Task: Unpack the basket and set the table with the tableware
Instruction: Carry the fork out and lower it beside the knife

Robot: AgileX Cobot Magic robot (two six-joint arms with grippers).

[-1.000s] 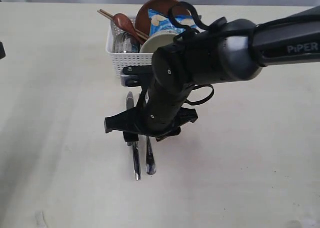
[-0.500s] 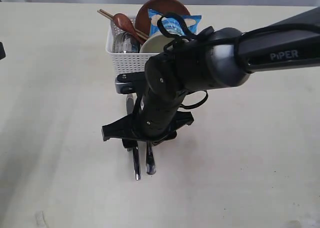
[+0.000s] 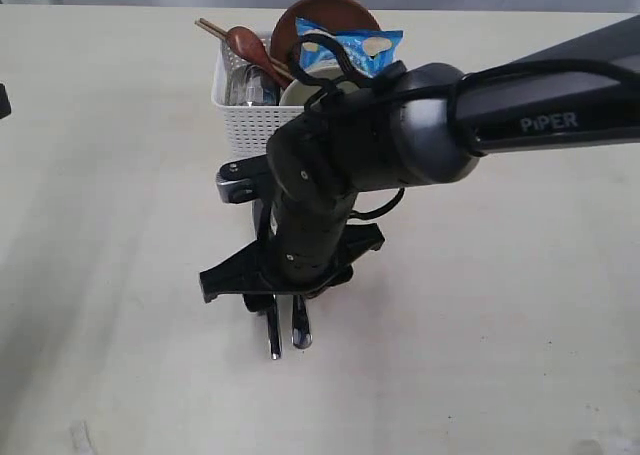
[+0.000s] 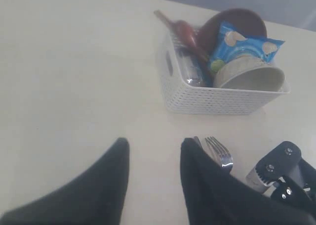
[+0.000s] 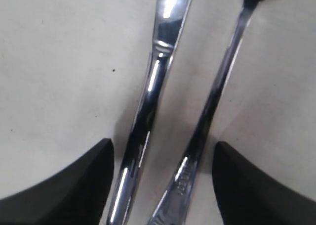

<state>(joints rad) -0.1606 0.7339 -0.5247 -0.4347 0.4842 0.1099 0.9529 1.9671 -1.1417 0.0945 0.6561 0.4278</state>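
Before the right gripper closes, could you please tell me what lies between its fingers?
In the right wrist view, the knife and fork handles lie on the table between the fingers of the open right gripper.

A pale cream table (image 3: 120, 225), faintly scuffed, carries 3 things: a white perforated basket (image 3: 255, 123) standing toward the far edge in the exterior view and, just in front of it, a steel knife (image 3: 273, 337) and fork (image 3: 300, 330) lying side by side, close but apart, handles pointing away from the basket, knife on the left.
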